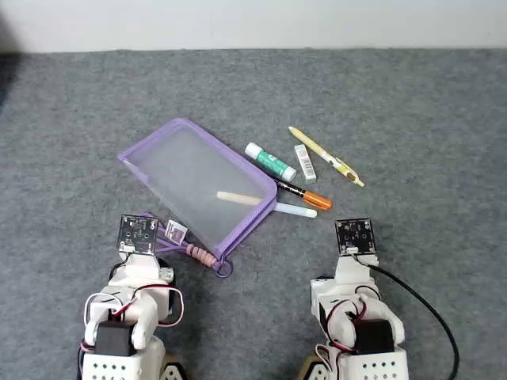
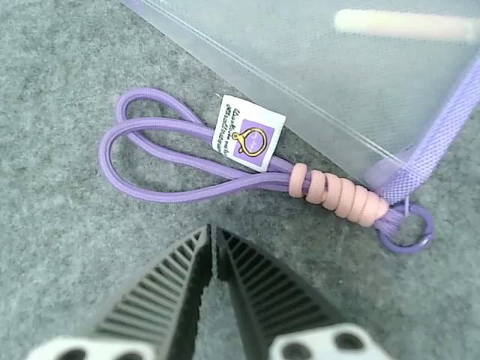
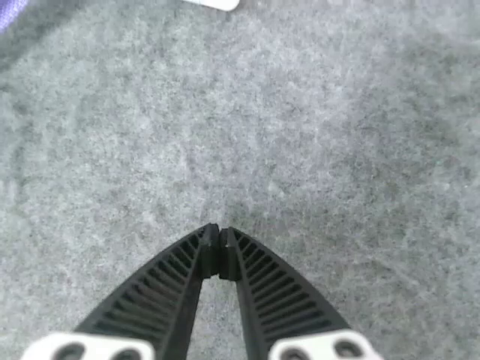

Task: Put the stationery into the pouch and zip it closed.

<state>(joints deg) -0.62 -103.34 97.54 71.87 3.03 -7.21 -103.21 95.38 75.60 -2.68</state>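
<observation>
The purple pouch (image 1: pixel 198 178) lies flat and slanted near the middle of the grey worktop (image 1: pixel 412 103), a bit to the left. One cream stick (image 1: pixel 238 198) shows through its clear side, so it looks like it is partly inside. The other things wait just right of the pouch: a green glue stick (image 1: pixel 269 161), a small eraser (image 1: pixel 305 162), a yellow pen (image 1: pixel 325 156) and an orange-capped marker (image 1: pixel 305 195). They lie close together, likely so an arm can pick them up one by one. The left gripper (image 2: pixel 216 251) hangs by the pouch's near corner, just beside the purple cord (image 2: pixel 150 157) with its pink beads (image 2: pixel 337 196) and ring (image 2: pixel 407 229). Its fingers are clenched on nothing. That corner may be a good spot for holding the pouch. The right gripper (image 3: pixel 219 255) hangs over bare worktop on the near right, fingers pressed together and empty too. Most of the job is not yet done.
</observation>
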